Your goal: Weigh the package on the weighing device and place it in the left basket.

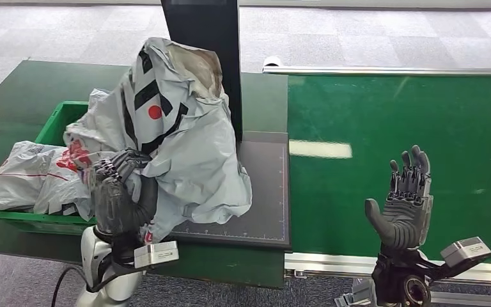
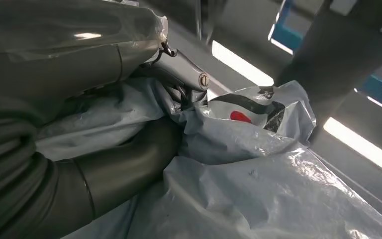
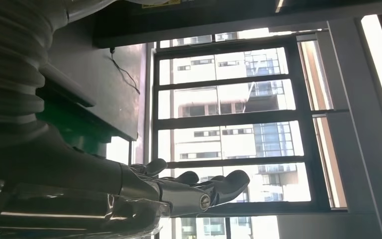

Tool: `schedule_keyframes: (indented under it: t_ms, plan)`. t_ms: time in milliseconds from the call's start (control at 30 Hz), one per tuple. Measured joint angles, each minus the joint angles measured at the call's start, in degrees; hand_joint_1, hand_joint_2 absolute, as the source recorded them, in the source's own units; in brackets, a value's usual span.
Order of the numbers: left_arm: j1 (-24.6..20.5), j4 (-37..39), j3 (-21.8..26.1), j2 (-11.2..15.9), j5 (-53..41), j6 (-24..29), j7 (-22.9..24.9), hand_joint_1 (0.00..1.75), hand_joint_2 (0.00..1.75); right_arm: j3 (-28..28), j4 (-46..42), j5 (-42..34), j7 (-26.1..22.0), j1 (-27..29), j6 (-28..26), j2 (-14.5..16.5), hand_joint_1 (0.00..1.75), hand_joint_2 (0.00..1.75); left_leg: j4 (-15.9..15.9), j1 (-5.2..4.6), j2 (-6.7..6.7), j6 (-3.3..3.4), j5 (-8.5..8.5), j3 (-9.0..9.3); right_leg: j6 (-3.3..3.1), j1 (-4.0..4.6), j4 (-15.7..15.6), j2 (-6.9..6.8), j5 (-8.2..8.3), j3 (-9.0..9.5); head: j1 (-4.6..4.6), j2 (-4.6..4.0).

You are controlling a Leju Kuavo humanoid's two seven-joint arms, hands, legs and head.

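Observation:
A big grey plastic package (image 1: 185, 137) with black stripes and a red dot is held in the air, crumpled and tall, its right part above the dark weighing plate (image 1: 265, 192), its left part over the green basket (image 1: 57, 125). My left hand (image 1: 118, 192) grips the package's lower left side. The left wrist view shows the fingers (image 2: 179, 74) dug into the grey wrap (image 2: 258, 164). My right hand (image 1: 406, 204) is raised above the green belt with fingers spread upward and nothing in it; its fingertips (image 3: 214, 186) show against windows.
Another grey bag with red print (image 1: 32, 176) lies in the green basket at the left. A black post (image 1: 208, 38) rises behind the scale. The green conveyor belt (image 1: 409, 121) stretches to the right, with a metal rail (image 1: 332, 262) along its near edge.

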Motion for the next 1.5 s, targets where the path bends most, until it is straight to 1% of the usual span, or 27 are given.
schedule_keyframes:
  t_ms: [67, 133, 200, 267, 400, 500, 667, 800, 867, 933, 1000, 1067, 1133, 1167, 1200, 1300, 1400, 1500]
  plan:
    - [-1.0, -1.0, 2.3, 0.7, -4.3, 1.2, 3.8, 1.75, 1.75, 0.0, 0.0, 0.0, -0.1, 0.1, 0.1, 0.0, 0.00, 1.75, 0.0, 0.00, 0.00, 0.00, 0.01, 0.02, 0.00, 0.00, 0.0, 0.00, 0.00, 0.01, 0.01, 0.00]
    - [-3.0, -0.1, 5.1, 1.5, -6.8, 1.5, 6.9, 1.75, 1.75, 0.3, 0.0, 0.0, -0.3, 0.0, 0.2, 0.1, 0.00, 1.75, 0.0, 0.01, -0.01, -0.02, 0.05, 0.03, -0.02, 0.01, 0.0, 0.00, 0.02, 0.03, 0.01, 0.00]
    - [-5.7, 2.2, 7.9, 2.3, -7.8, 1.6, 8.6, 1.75, 1.75, 0.8, 0.0, 0.0, -0.4, -0.1, 0.2, 0.1, 0.00, 1.75, 0.0, 0.01, -0.02, -0.04, 0.11, 0.05, -0.03, 0.01, 0.0, -0.01, 0.03, 0.05, 0.01, 0.00]
    - [-9.1, 6.1, 10.5, 3.2, -8.8, 1.7, 9.9, 1.75, 1.75, 1.5, 0.1, 0.0, -0.4, -0.3, 0.1, 0.1, 0.00, 1.75, 0.0, 0.01, -0.02, -0.05, 0.15, 0.06, -0.03, 0.02, 0.0, -0.01, 0.05, 0.07, 0.01, 0.00]
    - [-18.3, 19.8, 15.8, 6.0, -14.9, 1.7, 15.0, 1.75, 1.75, 3.3, 0.7, -0.6, -0.3, -1.3, -0.2, 0.0, 0.00, 1.75, 0.0, 0.02, 0.01, -0.07, 0.21, 0.09, -0.09, 0.03, 0.0, 0.00, 0.11, 0.07, 0.00, 0.00]
    - [-24.3, 30.7, 18.5, 8.0, -19.9, 1.6, 19.1, 1.75, 1.75, 4.4, 1.4, -0.8, -0.1, -1.9, -0.2, -0.2, 0.00, 1.75, 0.0, 0.02, 0.03, -0.09, 0.23, 0.09, -0.10, 0.04, 0.0, 0.01, 0.12, 0.06, -0.01, 0.00]
    - [-31.9, 47.6, 21.1, 11.5, -27.8, 0.1, 28.0, 1.75, 1.75, 5.5, 2.2, -0.8, 0.2, -2.3, -0.7, -0.6, 0.00, 1.75, 0.0, 0.02, 0.08, -0.09, 0.22, 0.01, -0.09, 0.05, 0.0, 0.02, 0.12, -0.03, 0.01, 0.00]
    - [-36.0, 57.1, 22.4, 14.3, -31.3, -1.9, 33.4, 1.75, 1.75, 5.6, 2.3, -0.9, 0.3, -2.1, -1.1, -1.0, 0.00, 1.75, 0.0, 0.02, 0.10, -0.09, 0.22, -0.04, -0.10, 0.05, 0.0, 0.03, 0.12, -0.10, 0.01, 0.00]
    - [-37.3, 60.4, 22.9, 15.5, -32.3, -3.2, 35.2, 1.48, 1.75, 5.6, 2.4, -0.9, 0.3, -1.8, -1.1, -1.1, 0.00, 1.75, 0.0, 0.03, 0.10, -0.09, 0.22, -0.04, -0.10, 0.06, 0.0, 0.03, 0.11, -0.11, 0.02, 0.00]
    - [-38.2, 62.8, 23.3, 16.4, -33.2, -5.0, 36.7, 0.61, 1.75, 5.6, 2.4, -0.9, 0.3, -1.6, -1.1, -1.2, 0.00, 1.75, 0.0, 0.03, 0.10, -0.09, 0.22, -0.05, -0.10, 0.06, 0.0, 0.03, 0.11, -0.11, 0.02, 0.00]
    - [-38.9, 64.7, 23.7, 17.3, -33.9, -7.2, 38.2, 0.00, 1.75, 5.6, 2.4, -0.8, 0.3, -1.5, -1.2, -1.3, 0.00, 1.75, 0.0, 0.03, 0.10, -0.09, 0.22, -0.05, -0.10, 0.06, 0.0, 0.03, 0.11, -0.11, 0.02, 0.00]
    - [-39.6, 66.2, 24.1, 18.1, -34.4, -9.1, 39.6, 0.00, 1.75, 5.6, 2.5, -0.6, 0.5, -1.4, -1.3, -1.3, 0.00, 1.75, 0.0, 0.03, 0.11, -0.09, 0.22, -0.05, -0.10, 0.06, 0.0, 0.03, 0.11, -0.10, 0.02, 0.01]
    - [-40.0, 67.1, 24.9, 18.6, -33.0, -10.8, 39.2, 0.00, 1.75, 5.6, 2.8, -0.3, 0.6, -1.4, -1.6, -1.4, 0.00, 1.75, 0.0, 0.03, 0.10, -0.09, 0.22, -0.05, -0.10, 0.06, 0.0, 0.03, 0.12, -0.10, 0.01, 0.01]
    - [-40.2, 67.4, 25.7, 18.8, -31.2, -11.4, 37.9, 0.00, 1.75, 5.6, 2.9, -0.1, 0.7, -1.4, -1.9, -1.4, 0.00, 1.75, 0.0, 0.03, 0.10, -0.09, 0.22, -0.05, -0.10, 0.06, 0.0, 0.02, 0.12, -0.10, 0.02, 0.00]
    - [-40.4, 67.6, 26.7, 18.9, -28.8, -12.0, 35.9, 0.00, 1.75, 5.6, 2.9, 0.0, 0.7, -1.5, -2.2, -1.5, 0.00, 1.75, 0.0, 0.03, 0.10, -0.09, 0.22, -0.04, -0.10, 0.06, 0.0, 0.02, 0.12, -0.10, 0.01, 0.00]
    - [-40.9, 67.9, 30.8, 18.5, -18.8, -15.3, 27.5, 0.00, 1.75, 5.5, 3.1, 0.0, 0.8, -1.5, -2.5, -1.5, 0.00, 1.75, 0.0, 0.03, 0.10, -0.09, 0.22, -0.04, -0.10, 0.06, 0.0, 0.02, 0.11, -0.11, 0.02, 0.00]
    - [-41.3, 67.4, 35.9, 17.3, -5.7, -22.6, 19.5, 0.00, 1.75, 5.5, 3.2, -0.4, 1.0, -1.7, -2.3, -1.6, 0.00, 1.75, 0.0, 0.02, 0.10, -0.09, 0.22, -0.04, -0.10, 0.06, 0.0, 0.02, 0.12, -0.10, 0.02, 0.00]
    - [-40.9, 65.1, 41.2, 15.6, 9.9, -33.1, 13.3, 0.00, 1.75, 5.5, 3.4, -0.6, 1.2, -2.0, -2.2, -1.7, 0.00, 1.75, 0.0, 0.02, 0.09, -0.09, 0.22, -0.05, -0.10, 0.05, 0.0, 0.01, 0.12, -0.08, 0.02, 0.00]
